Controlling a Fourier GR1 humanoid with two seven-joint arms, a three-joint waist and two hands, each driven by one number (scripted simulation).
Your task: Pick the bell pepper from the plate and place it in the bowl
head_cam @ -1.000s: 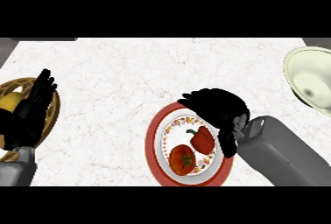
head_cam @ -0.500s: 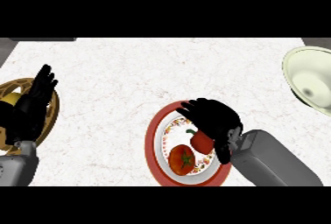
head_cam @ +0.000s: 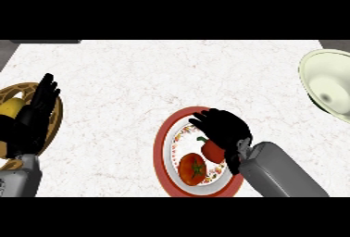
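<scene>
Stretching across the view, the pale marbled counter (head_cam: 137, 78) is carrying everything. A cream bowl (head_cam: 327, 85) is sitting at its far right edge and a woven golden basket (head_cam: 59, 121) at its left edge. Between them, nearer the front, a red-rimmed plate (head_cam: 166, 152) is lying. The right hand (head_cam: 224, 130) is hanging over the plate, covering one side of the bell pepper (head_cam: 210, 149); whether it is gripping the pepper cannot be told. The left hand (head_cam: 35, 113) is resting over the basket, fingers straight and pointing up. A tomato (head_cam: 193, 169) is lying on the plate just below the pepper, which is sitting on the plate, well apart from the bowl.
</scene>
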